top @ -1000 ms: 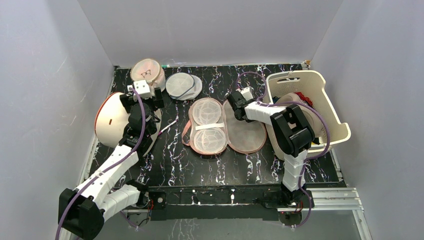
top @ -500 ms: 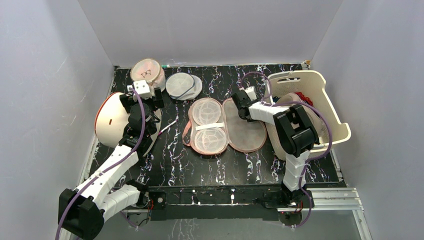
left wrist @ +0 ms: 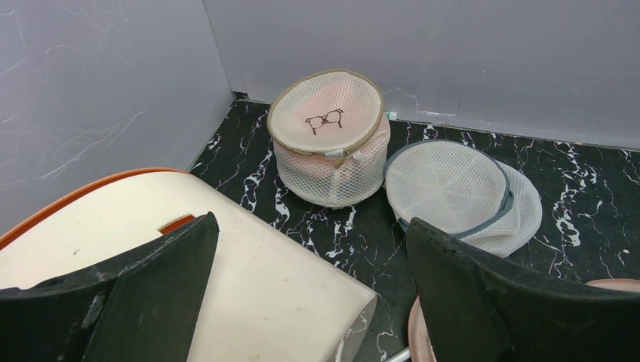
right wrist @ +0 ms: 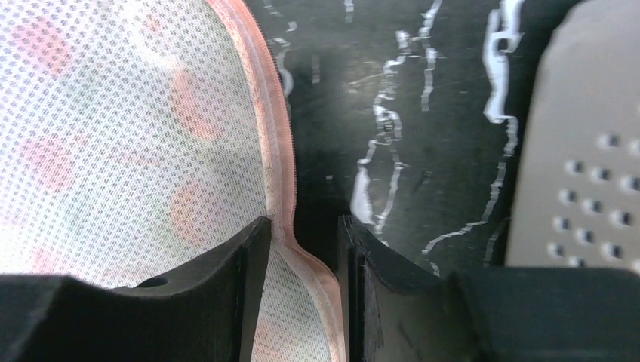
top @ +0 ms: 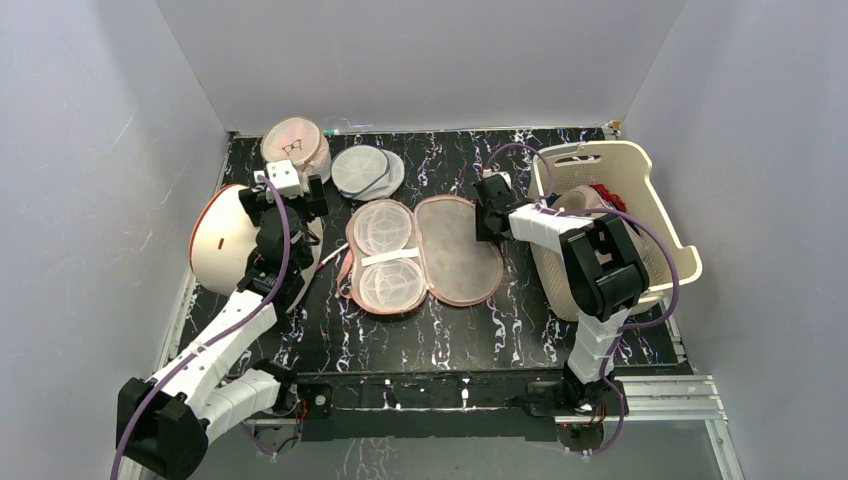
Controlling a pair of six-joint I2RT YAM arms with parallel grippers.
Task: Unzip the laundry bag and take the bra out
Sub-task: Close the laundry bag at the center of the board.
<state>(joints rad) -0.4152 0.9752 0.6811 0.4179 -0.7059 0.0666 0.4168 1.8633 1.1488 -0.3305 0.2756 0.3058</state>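
The laundry bag (top: 455, 250) lies unzipped and spread flat in two lobed halves at mid table. Its left half (top: 385, 255) shows two round pale mesh-covered cups under a white strap. I cannot make out a taupe bra. My right gripper (top: 490, 215) is at the bag's far right edge. In the right wrist view, its jaws (right wrist: 304, 226) stand slightly apart astride the pink zip rim (right wrist: 275, 136), not pressed on it. My left gripper (top: 288, 205) is open and empty (left wrist: 309, 249) over a white dome.
A white dome with an orange rim (top: 225, 240) sits at the left. A round pink mesh pouch with a black icon (top: 295, 145) and a round white mesh pouch (top: 366, 172) lie at the back. A cream basket (top: 660, 215) with clothes stands at the right.
The opened bag has slid to the left on the table. My right gripper moved a little left with it. The left arm has not moved.
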